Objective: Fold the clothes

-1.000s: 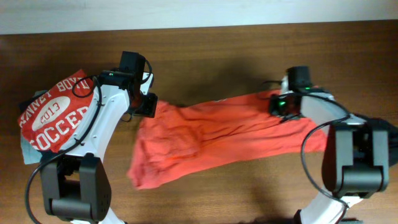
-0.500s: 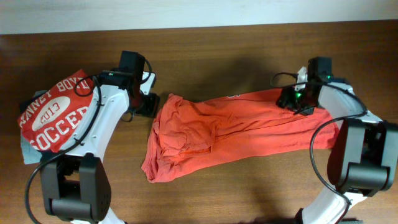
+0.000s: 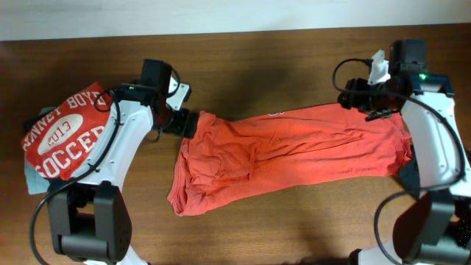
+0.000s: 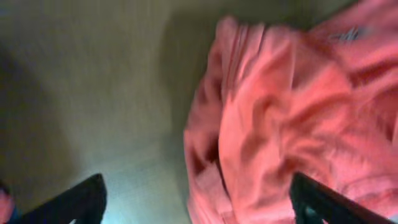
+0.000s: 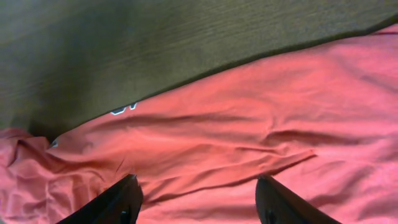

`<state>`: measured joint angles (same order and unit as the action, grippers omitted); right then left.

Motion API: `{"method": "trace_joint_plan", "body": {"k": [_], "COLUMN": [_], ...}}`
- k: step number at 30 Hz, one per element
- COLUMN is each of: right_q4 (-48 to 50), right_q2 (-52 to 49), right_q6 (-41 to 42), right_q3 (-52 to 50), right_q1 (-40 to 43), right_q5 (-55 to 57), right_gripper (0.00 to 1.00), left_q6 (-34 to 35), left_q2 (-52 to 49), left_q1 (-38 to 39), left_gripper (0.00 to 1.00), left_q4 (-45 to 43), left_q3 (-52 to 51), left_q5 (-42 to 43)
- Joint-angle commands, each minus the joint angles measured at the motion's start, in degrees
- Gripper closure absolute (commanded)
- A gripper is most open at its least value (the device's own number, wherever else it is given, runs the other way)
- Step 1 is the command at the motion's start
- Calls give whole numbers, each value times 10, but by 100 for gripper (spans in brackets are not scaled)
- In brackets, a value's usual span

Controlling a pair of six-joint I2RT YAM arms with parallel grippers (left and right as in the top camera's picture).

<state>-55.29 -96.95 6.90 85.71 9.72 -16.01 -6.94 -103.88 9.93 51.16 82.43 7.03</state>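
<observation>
**A:** Overhead first. Where is the garment?

**B:** The orange-red shirt lies stretched left to right across the middle of the surface. It is bunched and wrinkled at its left end and flatter toward the right. A red SOCCER tee lies at the left edge, apart from it. The left end effector hovers at the shirt's far-left corner. The right end effector is raised above the shirt's upper-right corner.

**A:** And the left wrist view?

**B:** It's blurred, but the fingers stand wide apart with nothing pinched. Rumpled shirt fills the right of the view and bare surface the left.

**A:** Right wrist?

**B:** Its fingers are parted too, and empty. They sit over smoother fabric near the shirt's far edge, where a bit of white print shows.

**A:** So how should this step be done well?

**B:** I'd judge the shirt needs flattening before any fold. Take the crumpled left end by a single layer at its corners. Draw it gently outward against the right side, and don't grab several layers at once.
</observation>
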Motion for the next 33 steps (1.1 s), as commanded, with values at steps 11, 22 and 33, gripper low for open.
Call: {"method": "trace_joint_plan", "body": {"k": [11,22,33], "right_q4": [-48,-58,-63], "right_q2": [30,30,21], "right_q6": [-9,-9,-9], "right_q3": [8,8,4], "right_q1": [0,0,0], "right_q5": [-18,-18,-6], "right_gripper": [34,34,27], "left_q6": [-75,11,144], "left_q2": [-108,-113,-111], "left_q1": [-1,1,-12], "left_gripper": [27,99,99], "left_q4": [-95,-75,52], "left_q3": [1,2,2], "left_q5": [114,47,-36]}}
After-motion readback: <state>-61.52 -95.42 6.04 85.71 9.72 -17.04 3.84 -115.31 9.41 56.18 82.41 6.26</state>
